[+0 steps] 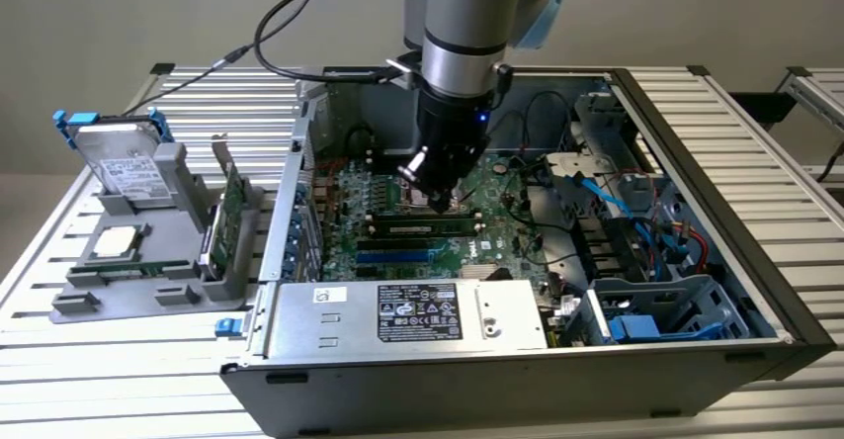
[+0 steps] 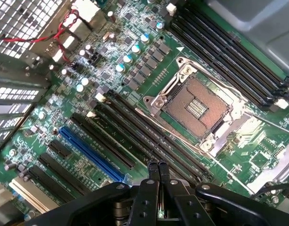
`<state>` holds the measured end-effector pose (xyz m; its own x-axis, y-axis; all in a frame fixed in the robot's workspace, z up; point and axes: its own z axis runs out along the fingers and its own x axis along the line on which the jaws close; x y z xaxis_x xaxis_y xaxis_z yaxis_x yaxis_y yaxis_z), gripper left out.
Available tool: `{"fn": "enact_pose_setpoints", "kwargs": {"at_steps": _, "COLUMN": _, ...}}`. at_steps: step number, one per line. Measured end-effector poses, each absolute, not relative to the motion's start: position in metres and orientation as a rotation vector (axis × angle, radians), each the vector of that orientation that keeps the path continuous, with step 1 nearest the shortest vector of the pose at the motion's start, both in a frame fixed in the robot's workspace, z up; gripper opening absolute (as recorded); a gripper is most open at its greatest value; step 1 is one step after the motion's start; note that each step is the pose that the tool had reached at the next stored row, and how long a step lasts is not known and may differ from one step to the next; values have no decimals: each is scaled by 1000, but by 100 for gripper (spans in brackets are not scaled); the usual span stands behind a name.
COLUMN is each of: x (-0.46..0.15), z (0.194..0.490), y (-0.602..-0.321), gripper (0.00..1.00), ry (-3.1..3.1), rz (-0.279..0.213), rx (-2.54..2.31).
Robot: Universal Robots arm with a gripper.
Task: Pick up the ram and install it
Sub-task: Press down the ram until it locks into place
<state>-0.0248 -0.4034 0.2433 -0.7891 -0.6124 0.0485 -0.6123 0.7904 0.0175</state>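
The open computer case (image 1: 686, 261) fills the middle of the exterior view, its green motherboard (image 1: 395, 212) lying flat inside. At about nine o'clock from the case, a grey holder tray (image 1: 132, 271) carries a metal drive (image 1: 126, 167) with blue tabs. The arm (image 1: 468, 24) comes down from twelve o'clock over the board. Its gripper (image 1: 442, 202) is pinched fully together with nothing between its fingertips (image 2: 154, 172), poised just above the dark memory slots (image 2: 135, 136). The ram (image 1: 422, 227) sits seated in a slot at about six o'clock from the gripper tip. The empty processor socket (image 2: 196, 106) lies beside the slots.
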Motion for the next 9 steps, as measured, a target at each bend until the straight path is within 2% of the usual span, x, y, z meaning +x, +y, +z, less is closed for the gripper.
{"fn": "enact_pose_setpoints", "kwargs": {"at_steps": 9, "x": -25, "z": 242, "y": -403, "gripper": 10, "ry": -2985, "rz": -7, "rx": 801}}
